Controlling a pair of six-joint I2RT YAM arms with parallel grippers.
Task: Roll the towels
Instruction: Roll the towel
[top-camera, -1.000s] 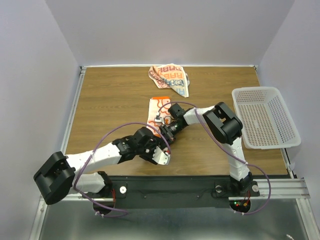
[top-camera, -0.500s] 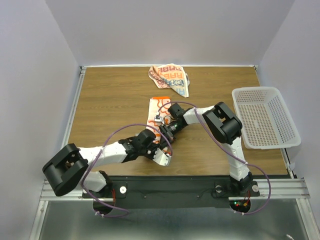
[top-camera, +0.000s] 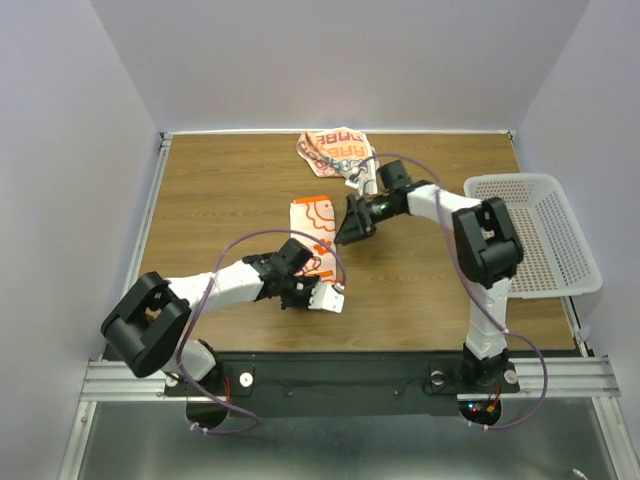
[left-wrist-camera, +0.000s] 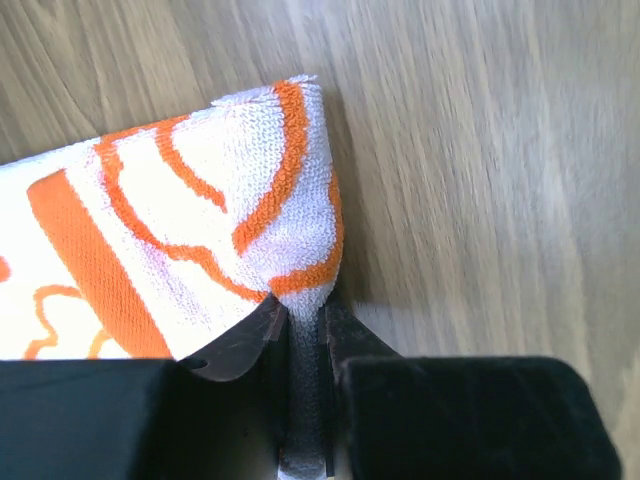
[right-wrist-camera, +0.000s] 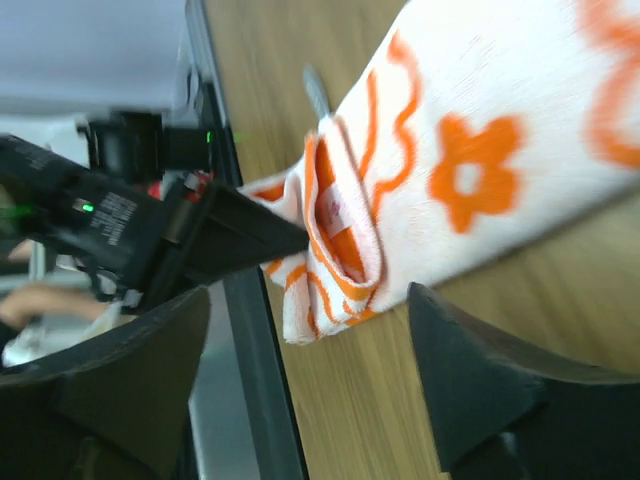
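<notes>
No brand or label that I could read. The crumpled towel (top-camera: 338, 152) at the far edge of the table (top-camera: 220, 200) carried big orange and blue letters, too bunched up to make out. The folded towel (top-camera: 312, 222) lay mid-table with orange flower and squiggle prints and no text. My left gripper (left-wrist-camera: 303, 318) was nearly pressed together, pinching that towel's corner. My right gripper (right-wrist-camera: 308, 300) stood spread wide beside the same towel, gripping nothing; I couldn't tell whether it touched the cloth. The perforated basket (top-camera: 560, 185) sat at the right.
</notes>
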